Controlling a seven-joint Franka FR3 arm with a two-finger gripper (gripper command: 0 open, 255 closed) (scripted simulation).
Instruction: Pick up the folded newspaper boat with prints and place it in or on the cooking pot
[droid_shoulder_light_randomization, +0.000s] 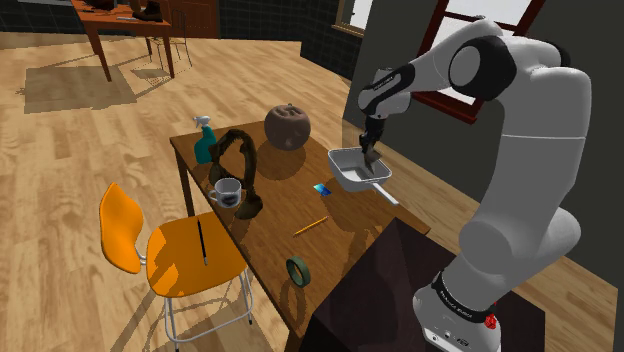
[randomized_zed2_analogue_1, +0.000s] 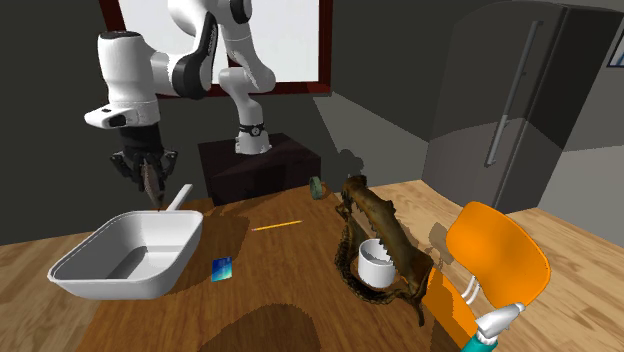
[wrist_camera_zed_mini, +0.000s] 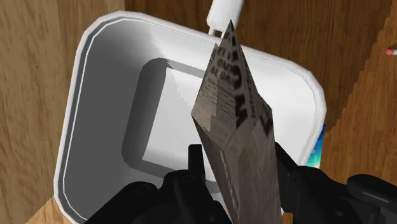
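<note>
The newspaper boat (wrist_camera_zed_mini: 238, 133), folded from printed grey paper, is clasped between my two black fingers (wrist_camera_zed_mini: 197, 167) and points away from the hand. My gripper (droid_shoulder_light_randomization: 371, 148) is shut on the boat (droid_shoulder_light_randomization: 371, 156) and hangs right above the white square cooking pot (droid_shoulder_light_randomization: 358, 168) on the table. In the second exterior view the gripper (randomized_zed2_analogue_1: 148, 175) holds the boat (randomized_zed2_analogue_1: 152, 183) point down, a short way above the pot (randomized_zed2_analogue_1: 128, 255). The pot's hollow inside (wrist_camera_zed_mini: 172, 102) lies directly under the boat, and its handle (wrist_camera_zed_mini: 222, 9) sticks out beyond.
On the wooden table (droid_shoulder_light_randomization: 280, 215) lie a small blue card (droid_shoulder_light_randomization: 321, 189), a pencil (droid_shoulder_light_randomization: 311, 226), a roll of tape (droid_shoulder_light_randomization: 298, 269), a white mug (droid_shoulder_light_randomization: 228, 190) inside a brown curved object (droid_shoulder_light_randomization: 241, 170), a teal spray bottle (droid_shoulder_light_randomization: 205, 141) and a round brown pot (droid_shoulder_light_randomization: 287, 126). An orange chair (droid_shoulder_light_randomization: 165, 245) stands alongside.
</note>
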